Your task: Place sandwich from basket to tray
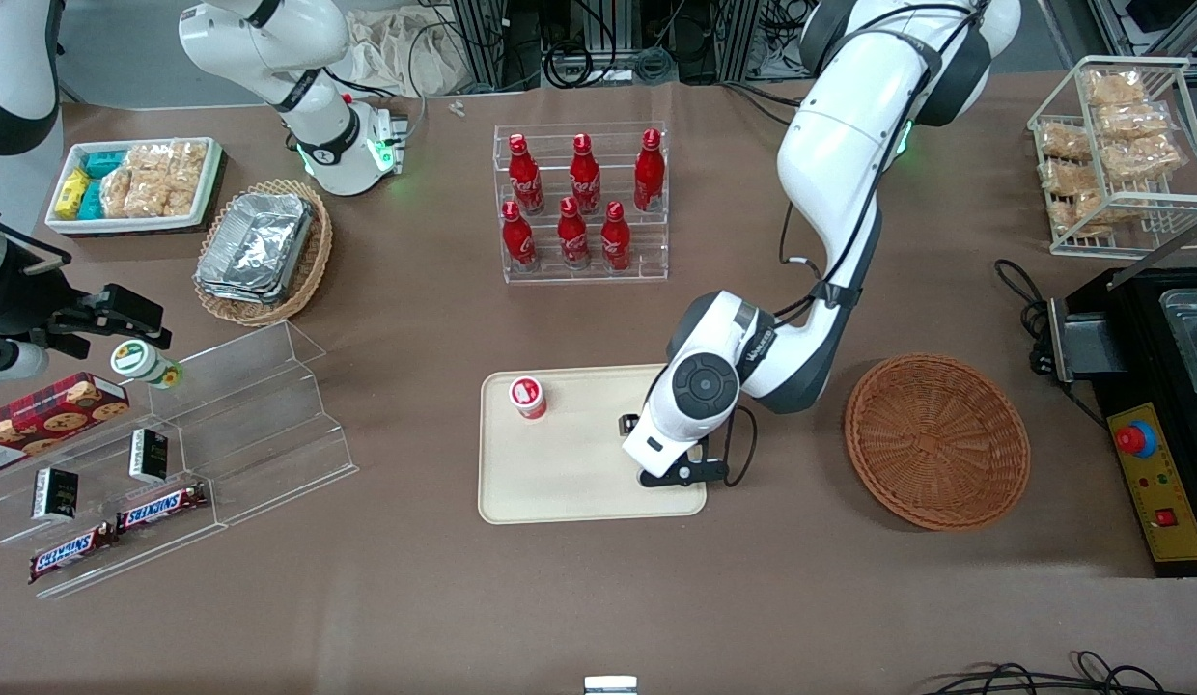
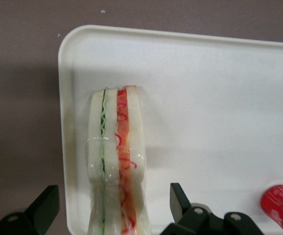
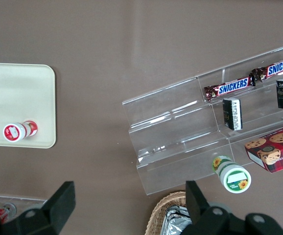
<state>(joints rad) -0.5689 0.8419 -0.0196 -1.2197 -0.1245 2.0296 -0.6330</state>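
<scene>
With my pincer spread apart astride the sandwich, it lies just inside the tray rim.

A clear stepped rack holds six red soda bottles in two rows on the brown surface. Toward the parked arm's end sits a white bin of snack packets, and just beside it, nearer the front camera, a tan wicker basket with stacked foil containers. Nearer still stands a clear tiered shelf with two Snickers bars, two small dark boxes, a red cookie box and a green-capped cup. A small red-and-white cup stands upright. Toward the working arm's end are a white wire rack of bagged snacks and a black control box with a red button.
</scene>
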